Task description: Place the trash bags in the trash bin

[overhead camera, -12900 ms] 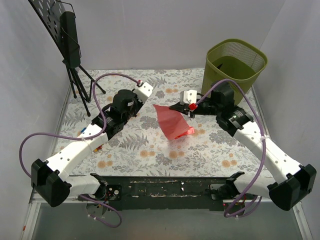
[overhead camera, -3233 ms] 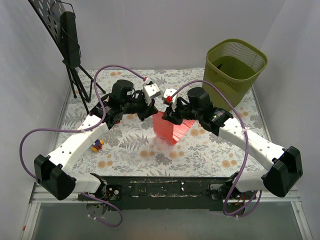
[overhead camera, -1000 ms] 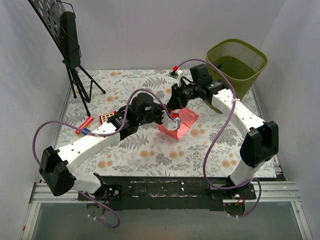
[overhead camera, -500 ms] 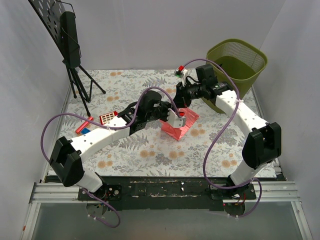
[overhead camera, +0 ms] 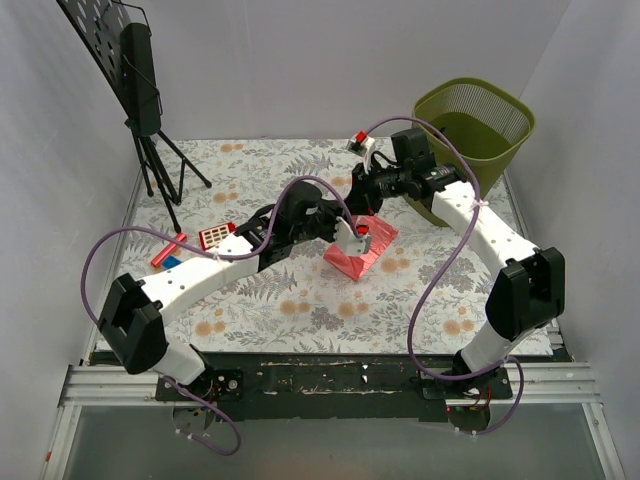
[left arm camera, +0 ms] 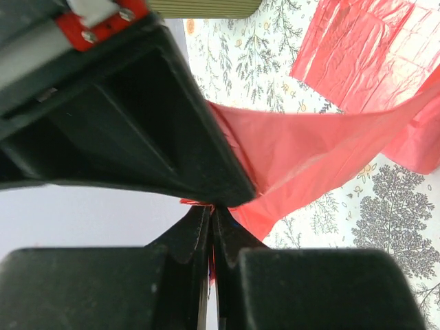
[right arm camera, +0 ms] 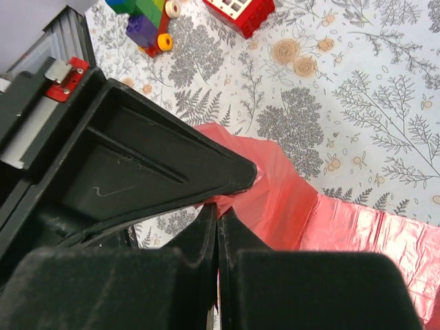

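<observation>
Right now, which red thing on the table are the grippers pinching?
The crinkly plastic bag: left gripper and right gripper are both shut on it. The button toy and the stick lie apart, to its left.

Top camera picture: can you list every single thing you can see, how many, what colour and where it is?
trash bag: one, red, middle of the table, partly lifted
trash bin: one, olive green, far right corner
button toy: one, red with white buttons, left of the bag
stick block: one, red, further left
brick toy: one, green, blue and purple with a yellow wheel, near the button toy
music stand: one, black, far left corner
table: one, flowery cloth, under everything
left end effector: one, black, shut on the trash bag
right end effector: one, black, shut on the trash bag
</observation>
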`<state>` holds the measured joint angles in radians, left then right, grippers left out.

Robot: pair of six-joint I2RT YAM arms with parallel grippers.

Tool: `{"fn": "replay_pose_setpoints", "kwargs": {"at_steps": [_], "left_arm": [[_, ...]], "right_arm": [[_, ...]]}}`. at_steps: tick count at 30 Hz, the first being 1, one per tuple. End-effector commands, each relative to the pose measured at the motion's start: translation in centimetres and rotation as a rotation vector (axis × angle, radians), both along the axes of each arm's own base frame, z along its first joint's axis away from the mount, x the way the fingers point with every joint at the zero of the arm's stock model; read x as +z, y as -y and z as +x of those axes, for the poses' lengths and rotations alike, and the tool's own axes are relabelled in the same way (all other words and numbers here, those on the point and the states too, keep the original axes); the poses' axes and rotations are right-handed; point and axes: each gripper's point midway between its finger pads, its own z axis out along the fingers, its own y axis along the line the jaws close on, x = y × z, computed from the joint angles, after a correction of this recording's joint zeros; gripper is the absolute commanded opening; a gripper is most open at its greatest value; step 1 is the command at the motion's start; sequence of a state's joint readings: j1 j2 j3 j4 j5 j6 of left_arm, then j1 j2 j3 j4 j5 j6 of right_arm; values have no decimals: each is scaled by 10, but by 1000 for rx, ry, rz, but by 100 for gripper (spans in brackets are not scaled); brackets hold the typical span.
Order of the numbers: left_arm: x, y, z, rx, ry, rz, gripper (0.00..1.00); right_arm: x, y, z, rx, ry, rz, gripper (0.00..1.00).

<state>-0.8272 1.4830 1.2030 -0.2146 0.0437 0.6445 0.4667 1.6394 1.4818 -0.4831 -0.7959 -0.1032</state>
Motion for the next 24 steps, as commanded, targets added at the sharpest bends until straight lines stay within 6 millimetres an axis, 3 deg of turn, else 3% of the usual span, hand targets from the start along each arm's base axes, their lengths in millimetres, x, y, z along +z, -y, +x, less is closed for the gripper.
{"fn": "replay_pose_setpoints", "kwargs": {"at_steps": [1, 3, 5, 7, 9, 13, 16, 18, 19, 20, 22, 24], "left_arm": [[-11, 7, -40, -161, -61, -4, 0], [2, 6, -49, -182, -54, -44, 0], [26, 8, -47, -173, -13, -105, 0], [49, 12, -36, -138, 45, -162, 0], [52, 15, -21, -96, 72, -151, 0], [33, 16, 7, -10, 69, -99, 0], [-3, 11, -1, -35, 0, -12, 0], [-26, 6, -21, -102, -54, 48, 0], [-26, 6, -34, -145, -64, 44, 0], [-22, 9, -44, -172, -72, 19, 0], [2, 15, -58, -216, -57, -59, 0], [28, 20, -53, -208, -1, -129, 0]], "right_arm": [[83, -11, -1, 43, 187, 189, 1], [67, -6, 28, -66, 225, 106, 1], [44, -3, 40, -100, 199, 37, 1], [24, -2, 34, -93, 134, 12, 1], [21, -9, 12, -29, 110, 32, 1], [43, -21, -38, 149, 147, 71, 1], [80, -26, -51, 234, 206, 166, 1], [96, -27, -35, 197, 242, 185, 1], [95, -26, -18, 143, 250, 171, 1], [93, -24, -4, 92, 255, 152, 1], [68, -14, 31, -58, 268, 44, 1], [40, -8, 35, -83, 225, -29, 1]]}}
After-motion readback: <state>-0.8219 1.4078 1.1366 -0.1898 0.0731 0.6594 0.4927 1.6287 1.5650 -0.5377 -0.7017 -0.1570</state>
